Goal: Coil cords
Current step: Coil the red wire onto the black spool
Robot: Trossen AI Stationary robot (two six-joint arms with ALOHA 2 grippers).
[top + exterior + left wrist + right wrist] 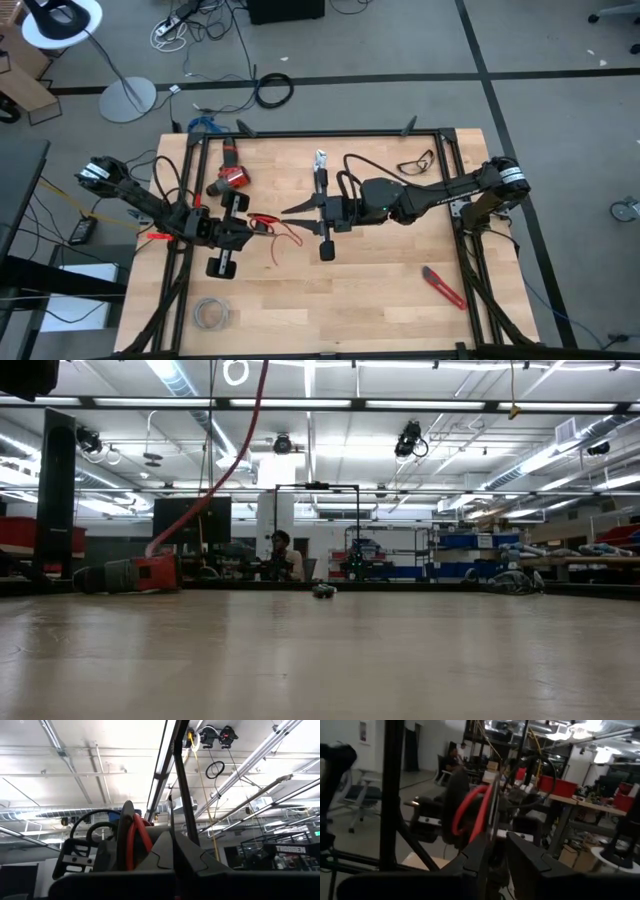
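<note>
Between our left gripper (252,226), clamped on the red wire (268,222), and our right gripper (291,210), narrowly parted, slack could slip free.

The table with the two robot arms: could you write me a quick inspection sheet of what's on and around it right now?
Surface: wooden table in a black frame.
Job's things: thin red wire at mid-table, looped between the two grippers.
Clutter: red power tool, red-handled cutter, glasses, grey wire bundle.
Grippers: left gripper shut on the red wire; right gripper reaches the wire from the other side, its grip on it unclear.
Cables: black cable behind the right arm; cables on the floor.
Surroundings: lamp stand on the floor; a person seated far off.
</note>
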